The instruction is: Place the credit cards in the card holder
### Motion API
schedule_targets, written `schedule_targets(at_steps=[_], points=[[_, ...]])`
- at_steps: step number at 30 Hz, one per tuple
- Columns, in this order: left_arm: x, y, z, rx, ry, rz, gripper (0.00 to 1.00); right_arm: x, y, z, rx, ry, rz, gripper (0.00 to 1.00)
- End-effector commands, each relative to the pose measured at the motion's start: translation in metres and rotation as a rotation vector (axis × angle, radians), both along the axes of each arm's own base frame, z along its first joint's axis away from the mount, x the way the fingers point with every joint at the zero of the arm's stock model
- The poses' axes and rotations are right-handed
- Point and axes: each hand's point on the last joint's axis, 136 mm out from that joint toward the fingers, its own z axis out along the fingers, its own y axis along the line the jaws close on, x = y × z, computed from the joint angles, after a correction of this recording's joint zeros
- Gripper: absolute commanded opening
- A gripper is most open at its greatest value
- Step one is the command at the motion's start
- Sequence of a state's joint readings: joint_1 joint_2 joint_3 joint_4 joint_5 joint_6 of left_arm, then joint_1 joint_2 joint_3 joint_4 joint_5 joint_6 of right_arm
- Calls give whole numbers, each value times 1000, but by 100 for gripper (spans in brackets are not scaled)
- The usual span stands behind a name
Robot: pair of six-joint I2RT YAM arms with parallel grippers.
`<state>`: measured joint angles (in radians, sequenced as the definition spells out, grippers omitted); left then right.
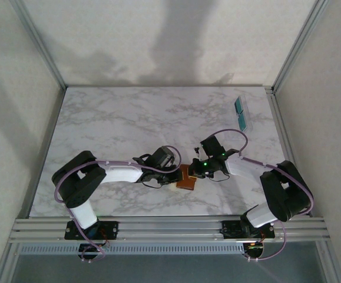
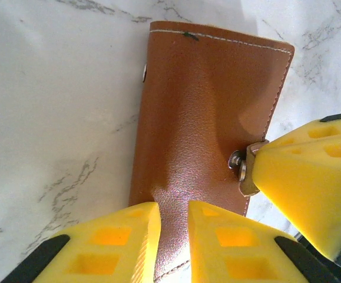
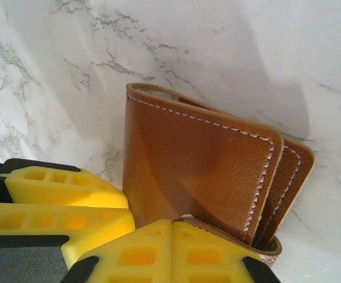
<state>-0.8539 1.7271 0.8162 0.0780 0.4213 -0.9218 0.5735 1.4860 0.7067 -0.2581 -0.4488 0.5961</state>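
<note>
The tan-brown card holder (image 1: 186, 178) lies on the marble between my two grippers. In the left wrist view the card holder (image 2: 205, 100) lies closed, its outer side up. My left gripper (image 2: 173, 206) pinches its left edge, and the leather puckers between the yellow fingers (image 2: 123, 236). My right gripper (image 3: 171, 227) is shut on the snap tab at the card holder's (image 3: 199, 165) right edge. Its yellow finger (image 2: 311, 177) holds the metal snap (image 2: 241, 165). Teal credit cards (image 1: 239, 107) lie far off at the back right.
A clear plastic tray (image 1: 246, 115) holding the cards sits near the table's right edge. Aluminium frame posts (image 1: 40, 47) rise at the back corners. A rail (image 1: 170, 227) runs along the near edge by the arm bases.
</note>
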Motion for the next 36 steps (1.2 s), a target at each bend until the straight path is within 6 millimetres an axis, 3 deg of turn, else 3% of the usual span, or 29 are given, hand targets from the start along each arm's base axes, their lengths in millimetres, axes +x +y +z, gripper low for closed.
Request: schedule_targets(at_steps=[1,29,36], points=[[-16,21,-31,118,66,20,21,10,5,3,21,-28,-8,0],[-16,23,-33,118,64,31,21,-7,3,-20,10,74,4,0],[-16,24,-34,121,63,32,21,-16,-17,-43,-116,128,-23,0]])
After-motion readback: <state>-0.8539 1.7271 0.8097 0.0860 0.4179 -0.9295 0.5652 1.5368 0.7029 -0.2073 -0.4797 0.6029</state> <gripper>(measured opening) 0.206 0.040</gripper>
